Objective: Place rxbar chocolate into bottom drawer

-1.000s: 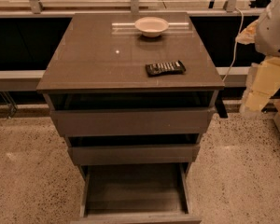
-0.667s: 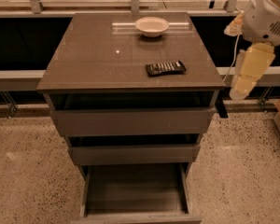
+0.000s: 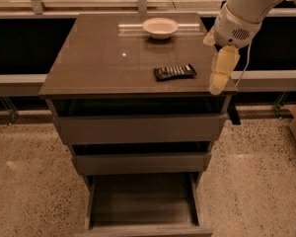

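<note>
**Bar not yet grasped, drawer already open**

The rxbar chocolate (image 3: 175,72), a small flat black wrapper bar with pale lettering, is being left flat on the glossy grey-brown cabinet top (image 3: 103,58), right of centre and near the front edge. Nothing is touching it. The bottom drawer (image 3: 143,201), the lowest grey-brown box with a plain flat front, is being shown pulled well out, with nothing visible inside. The opening is therefore being judged as done, while the grasp, the carry down and the release are being judged as left to do.

The cream-coloured gripper (image 3: 222,75) is being held just right of the bar, over the right front corner of the top, hanging from the white robot arm (image 3: 246,9). It is being held fully parted, and nothing is being seen in it.

A shallow white bowl (image 3: 160,27) is being left at the back of the top, well apart from the bar. The two upper drawers (image 3: 138,128) are being shown partly pulled out, overhanging the back of the bottom drawer. This is being judged as the main obstruction, so the bar is likely being best lowered toward the drawer's front.
</note>
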`<action>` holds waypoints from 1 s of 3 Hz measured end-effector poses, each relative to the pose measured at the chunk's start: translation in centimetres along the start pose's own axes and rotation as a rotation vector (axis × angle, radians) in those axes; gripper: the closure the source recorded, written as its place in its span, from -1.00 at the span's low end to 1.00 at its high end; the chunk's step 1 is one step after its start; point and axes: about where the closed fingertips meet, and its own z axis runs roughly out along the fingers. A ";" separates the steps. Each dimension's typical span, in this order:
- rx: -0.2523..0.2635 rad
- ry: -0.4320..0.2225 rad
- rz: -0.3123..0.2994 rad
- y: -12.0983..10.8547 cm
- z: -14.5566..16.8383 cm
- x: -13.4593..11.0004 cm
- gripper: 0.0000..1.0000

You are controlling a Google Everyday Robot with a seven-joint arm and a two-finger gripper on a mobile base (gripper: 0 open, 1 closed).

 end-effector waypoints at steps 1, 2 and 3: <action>0.010 -0.005 -0.001 -0.4 0.2 -0.2 -1.00; 0.004 -0.008 -0.036 -1.6 0.9 -1.2 -1.00; 0.006 -0.105 -0.070 -4.0 2.6 -2.7 -1.00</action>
